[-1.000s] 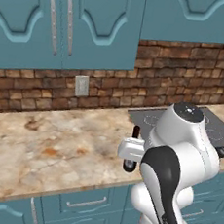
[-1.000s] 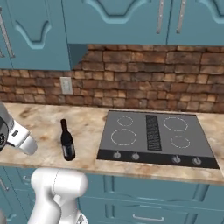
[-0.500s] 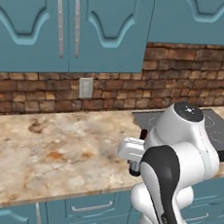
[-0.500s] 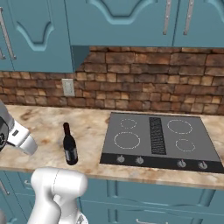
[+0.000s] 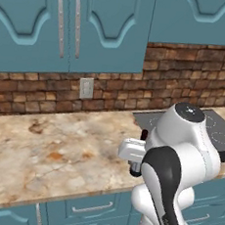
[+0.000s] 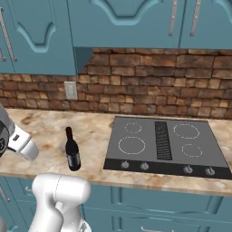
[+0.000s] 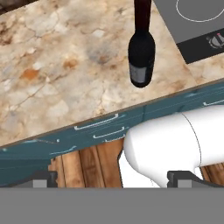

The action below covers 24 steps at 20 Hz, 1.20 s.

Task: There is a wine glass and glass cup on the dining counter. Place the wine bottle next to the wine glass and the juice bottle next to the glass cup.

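Observation:
The wine bottle (image 6: 72,152), slim and nearly black with a dark red top, stands upright on the marbled counter (image 6: 45,131) just left of the black cooktop (image 6: 167,145). In the left base view only its red top (image 5: 143,134) and its base peek out, above and below my gripper. The hand view looks down on the wine bottle (image 7: 141,57) near the counter's front edge. My gripper (image 7: 113,179) is open, fingertips (image 7: 43,178) wide apart with nothing between them, held off the counter's front, above the floor. The wine glass, glass cup, juice bottle and dining counter are out of view.
A brick backsplash with a wall outlet (image 5: 86,88) and teal upper cabinets (image 5: 94,24) rise behind the counter. Teal drawers (image 7: 96,127) with metal handles sit under its front edge, with wooden floor (image 7: 87,166) below. The cooktop knobs (image 6: 144,166) face the front.
The whole scene has slid slightly to the right in both base views, so the base has moved. The wine bottle stands where it was on the counter. The arm's pose looks unchanged.

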Available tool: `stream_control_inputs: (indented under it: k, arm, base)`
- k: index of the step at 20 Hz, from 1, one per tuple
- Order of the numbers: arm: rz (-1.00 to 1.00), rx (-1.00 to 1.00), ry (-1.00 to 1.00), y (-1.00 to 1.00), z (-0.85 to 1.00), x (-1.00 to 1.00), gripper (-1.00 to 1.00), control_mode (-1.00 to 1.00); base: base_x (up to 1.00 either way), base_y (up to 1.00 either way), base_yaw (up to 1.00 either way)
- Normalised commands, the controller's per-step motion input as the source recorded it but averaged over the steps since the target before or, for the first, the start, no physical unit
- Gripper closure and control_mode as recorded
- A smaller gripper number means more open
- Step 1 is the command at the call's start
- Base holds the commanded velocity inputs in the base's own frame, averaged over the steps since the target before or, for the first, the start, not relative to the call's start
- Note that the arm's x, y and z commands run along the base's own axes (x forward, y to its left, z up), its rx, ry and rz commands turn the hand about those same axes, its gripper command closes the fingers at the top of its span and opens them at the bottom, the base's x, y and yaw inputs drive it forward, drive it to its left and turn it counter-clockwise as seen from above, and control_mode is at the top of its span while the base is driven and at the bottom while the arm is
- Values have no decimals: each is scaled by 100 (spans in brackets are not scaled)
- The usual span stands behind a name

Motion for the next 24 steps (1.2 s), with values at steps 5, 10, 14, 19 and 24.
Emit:
stream_control_inputs:
  k: [5, 10, 14, 19, 24]
  arm:
    - [0, 0, 0, 0, 0, 0, -100, 100]
    - [-21, -9, -4, 19, 7, 6, -100, -100]
    - [-31, -12, -1, 29, 7, 11, -100, -100]
    - [-32, -7, 0, 23, 1, 10, -100, -100]
    - [-37, -17, -9, 11, -3, 4, -100, -100]
  base:
    - [0, 0, 0]
    - [0, 0, 0]
    - [0, 0, 0]
    - [0, 0, 0]
    - [0, 0, 0]
